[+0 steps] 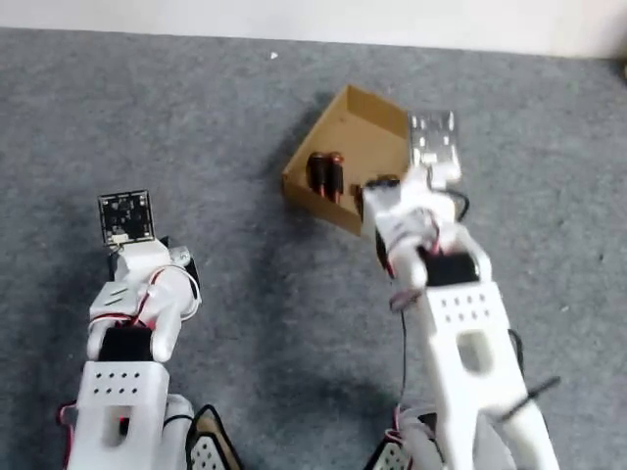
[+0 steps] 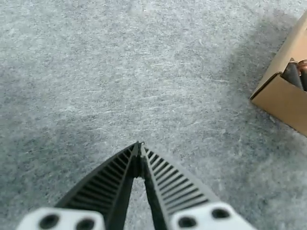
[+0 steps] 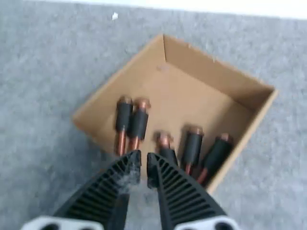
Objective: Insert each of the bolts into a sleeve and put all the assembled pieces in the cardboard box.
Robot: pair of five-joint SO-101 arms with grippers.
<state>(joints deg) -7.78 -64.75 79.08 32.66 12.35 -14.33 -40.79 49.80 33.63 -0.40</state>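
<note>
The cardboard box sits on the grey felt table and holds five assembled pieces: a pair lying side by side, and three more near its front wall. The right arm's jaws hang just above that front wall, parted by a narrow gap and gripping nothing. The left arm's jaws are closed tip to tip and empty, over bare felt well apart from the box.

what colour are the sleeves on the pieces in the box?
The sleeves are black, on copper-coloured bolts; clearest in the right wrist view.
</note>
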